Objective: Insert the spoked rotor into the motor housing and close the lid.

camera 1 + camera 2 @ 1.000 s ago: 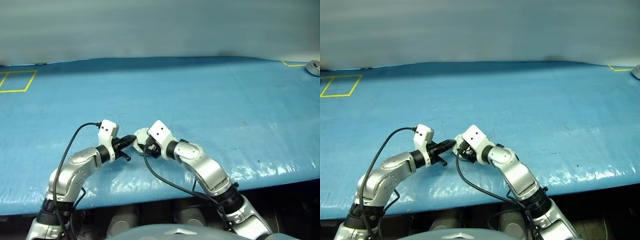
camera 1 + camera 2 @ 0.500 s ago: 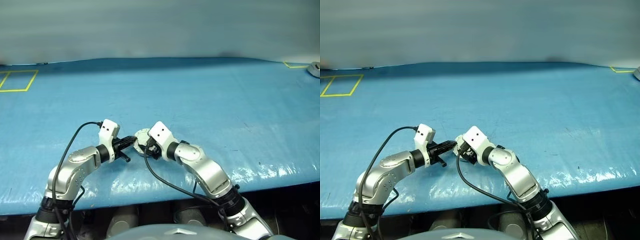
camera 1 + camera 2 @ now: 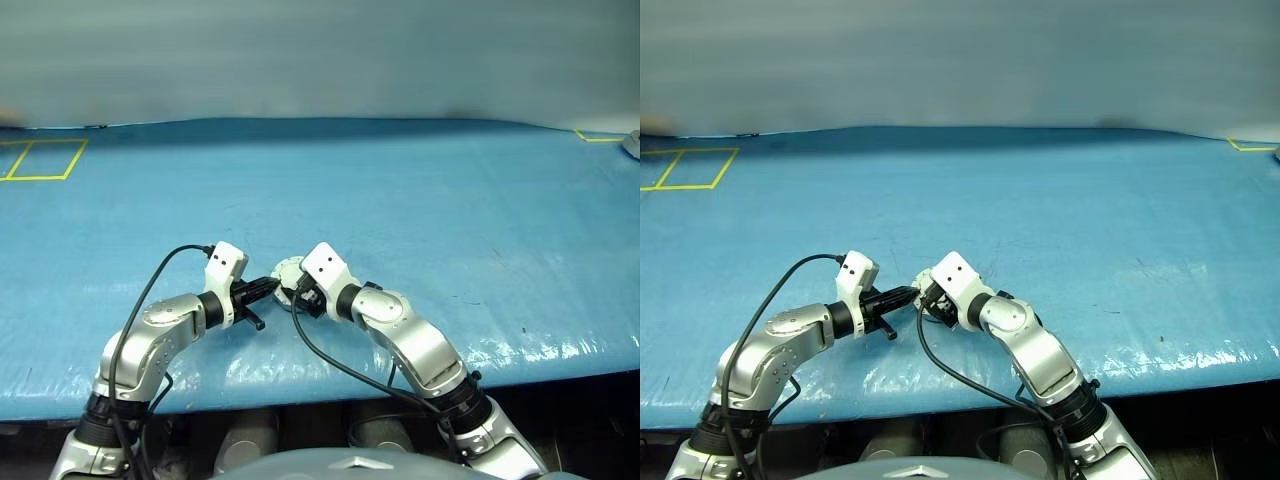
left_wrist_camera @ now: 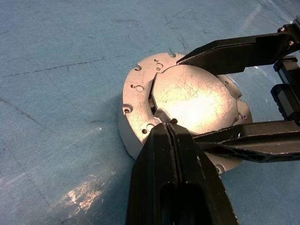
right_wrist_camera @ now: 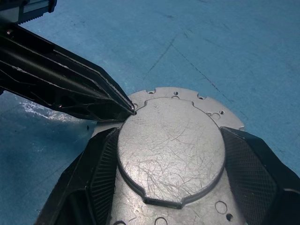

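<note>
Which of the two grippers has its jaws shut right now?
The left gripper: its jaws are pressed together into one tip at the edge of the lid. The right gripper has its jaws spread, one on each side of that lid.

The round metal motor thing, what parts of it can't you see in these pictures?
- Inside of the motor housing: hidden in both wrist views by the lid lying on top, so the wheel cannot be seen.
- Housing's sides in the right wrist view: covered by the right gripper, its fingers on either side of the lid.
- Lid's near edge in the left wrist view: covered by the shut left gripper.
- Head views: too small to read, between the arms.
</note>
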Robot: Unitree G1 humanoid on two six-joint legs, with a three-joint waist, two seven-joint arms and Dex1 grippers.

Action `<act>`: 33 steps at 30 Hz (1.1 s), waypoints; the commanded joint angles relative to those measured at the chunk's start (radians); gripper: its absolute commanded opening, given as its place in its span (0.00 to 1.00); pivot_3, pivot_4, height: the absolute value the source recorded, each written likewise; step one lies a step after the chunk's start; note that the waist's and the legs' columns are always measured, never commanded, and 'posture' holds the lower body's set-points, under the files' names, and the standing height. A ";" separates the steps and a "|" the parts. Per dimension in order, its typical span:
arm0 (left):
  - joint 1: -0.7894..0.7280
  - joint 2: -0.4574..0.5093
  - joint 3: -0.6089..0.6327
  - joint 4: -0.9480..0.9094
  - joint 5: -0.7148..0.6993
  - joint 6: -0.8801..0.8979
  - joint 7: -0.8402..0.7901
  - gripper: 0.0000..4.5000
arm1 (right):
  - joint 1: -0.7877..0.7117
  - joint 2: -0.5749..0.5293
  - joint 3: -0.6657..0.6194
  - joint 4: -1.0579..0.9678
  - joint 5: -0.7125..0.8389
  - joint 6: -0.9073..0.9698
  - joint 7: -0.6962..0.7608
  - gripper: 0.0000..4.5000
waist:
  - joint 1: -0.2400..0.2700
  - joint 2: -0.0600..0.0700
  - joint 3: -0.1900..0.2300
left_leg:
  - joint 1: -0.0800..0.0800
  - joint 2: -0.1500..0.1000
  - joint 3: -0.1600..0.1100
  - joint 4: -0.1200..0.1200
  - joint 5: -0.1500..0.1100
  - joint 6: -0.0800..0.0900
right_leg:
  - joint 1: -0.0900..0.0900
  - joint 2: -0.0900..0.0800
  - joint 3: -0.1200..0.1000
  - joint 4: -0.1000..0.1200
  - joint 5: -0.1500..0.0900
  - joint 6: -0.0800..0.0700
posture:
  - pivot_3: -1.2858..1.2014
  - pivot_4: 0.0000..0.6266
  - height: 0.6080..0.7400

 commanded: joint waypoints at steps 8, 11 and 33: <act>-0.033 -0.079 -0.065 0.094 0.093 -0.052 0.014 0.01 | 0.034 -0.012 -0.007 0.057 -0.019 0.055 -0.021 0.67 | 0.002 0.000 0.000 | 0.000 -0.001 -0.001 0.000 0.000 0.000 | 0.001 -0.002 -0.002 -0.001 0.000 0.001 | 0.52 0.24 1.00; -0.033 -0.079 -0.070 0.097 0.096 -0.052 -0.004 0.01 | 0.048 -0.004 -0.017 0.038 0.008 0.068 -0.005 0.67 | 0.003 0.000 0.000 | 0.000 -0.002 -0.001 0.000 0.000 0.000 | 0.001 -0.001 -0.002 -0.001 0.000 0.001 | 0.52 0.24 1.00; -0.031 -0.079 -0.061 0.112 0.120 -0.104 -0.058 0.00 | 0.287 0.098 -0.395 -0.306 0.286 0.082 -0.039 0.98 | 0.005 0.001 0.000 | -0.006 -0.002 -0.003 -0.007 -0.003 0.008 | -0.001 0.001 -0.003 -0.014 0.001 0.010 | 0.52 0.24 1.00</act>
